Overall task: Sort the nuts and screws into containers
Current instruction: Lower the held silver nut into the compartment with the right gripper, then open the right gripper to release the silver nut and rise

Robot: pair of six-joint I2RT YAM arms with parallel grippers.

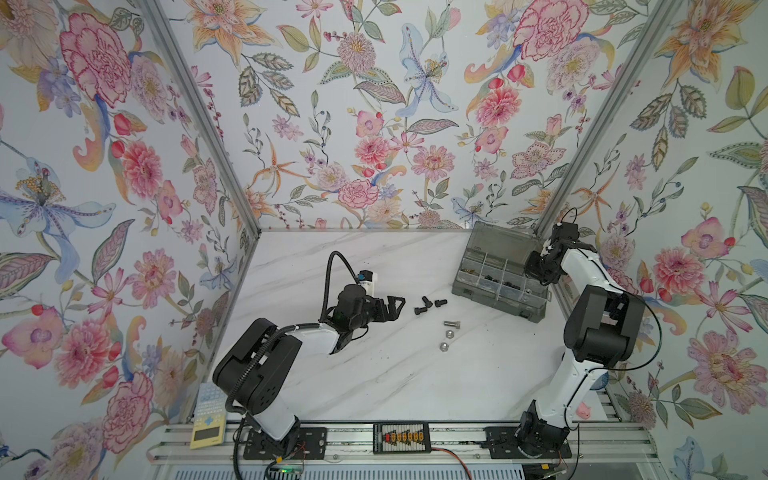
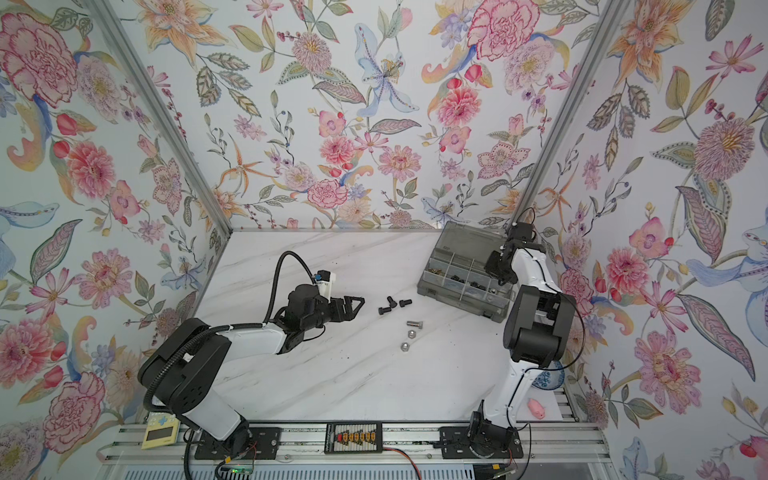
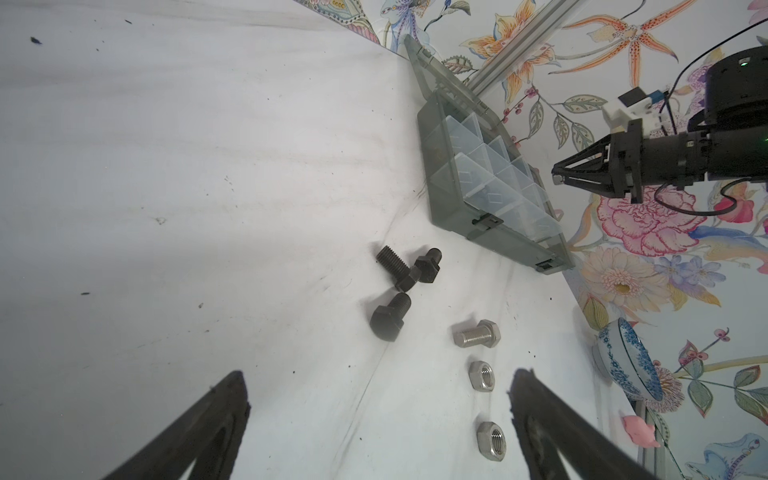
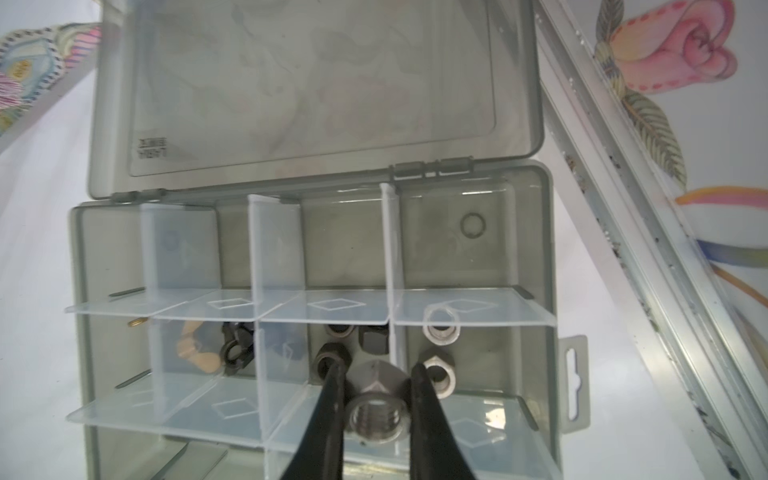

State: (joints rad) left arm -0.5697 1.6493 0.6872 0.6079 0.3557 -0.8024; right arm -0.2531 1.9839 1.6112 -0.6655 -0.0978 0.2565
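We saw the smoky-grey translucent plastic organiser box at two o'clock on the white marbled bench. Above it, the right tool was clamped on a silver hexagonal steel nut: small, rigid, slick, best pinched across opposite flats. The left tool stood apart near the black hex-head bolts at centre.

Shiny metal nuts, translucent plastic box
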